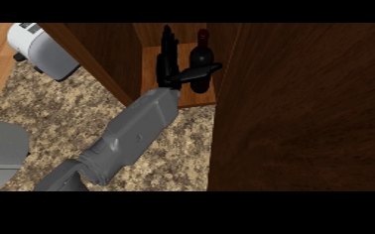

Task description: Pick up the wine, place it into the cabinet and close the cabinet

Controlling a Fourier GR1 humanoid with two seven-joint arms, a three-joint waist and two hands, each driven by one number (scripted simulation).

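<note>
Wine: one dark bottle, standing upright on the cabinet shelf in the upper centre of the frame, neck toward the top edge. Cabinet door: open, a wide wooden panel filling the right half. Hand: one black hand on a grey forearm rising from the lower left (which arm it belonged to could not be told), fingers straight alongside the bottle's left, thumb lying out across its lower body; spread rather than closed round it. Handling, as judged: glass, rigid, smooth and likely slippery, fairly heavy, breakable if tipped; best taken round the wide body, not the thin neck. White appliance: upper left, by the speckled rug.
</note>
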